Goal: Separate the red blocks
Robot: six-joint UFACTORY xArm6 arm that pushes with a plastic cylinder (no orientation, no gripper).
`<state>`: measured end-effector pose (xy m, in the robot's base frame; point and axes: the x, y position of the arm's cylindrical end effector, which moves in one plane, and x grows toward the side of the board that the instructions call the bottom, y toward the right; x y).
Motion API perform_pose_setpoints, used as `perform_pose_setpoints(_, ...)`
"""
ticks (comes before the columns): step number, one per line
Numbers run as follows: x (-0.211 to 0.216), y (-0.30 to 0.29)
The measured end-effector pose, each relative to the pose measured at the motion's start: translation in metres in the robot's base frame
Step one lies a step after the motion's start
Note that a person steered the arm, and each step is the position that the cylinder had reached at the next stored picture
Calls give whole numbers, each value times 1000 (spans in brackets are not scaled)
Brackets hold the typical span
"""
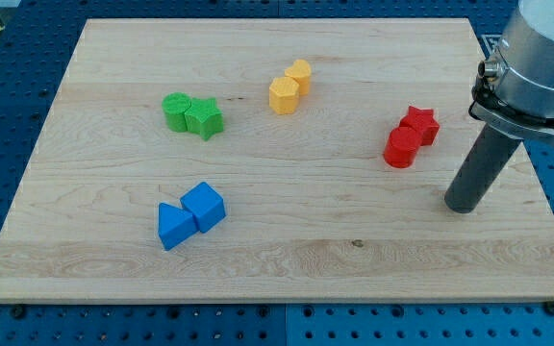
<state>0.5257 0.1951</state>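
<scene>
- The red blocks sit on the right side of the wooden board (287, 259): a red star (419, 125) farther back and a red cylinder (401, 148) nearer and slightly to its left, the two touching.
- You have no fingers to report on this rig; the arm ends in a dark rod, and my tip (465, 206) rests on the board to the right of the red pair and nearer than it, close by but not touching either block.
- Judging by this, the separation is not yet done: you are at the approach step, with the pair together.
- The next move calls for bringing my tip to the seam between star and cylinder, or against one block alone, so that a push drives only that one away. A push along the line through both centres would likely carry the pair along together.
- The yellow pair (289, 86), the green pair (192, 113) and the blue pair (190, 214) lie well to the left, so a push leftward has room before it disturbs them.
</scene>
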Motion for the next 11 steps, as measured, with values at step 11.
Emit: perform_pose_setpoints(11, 26, 67)
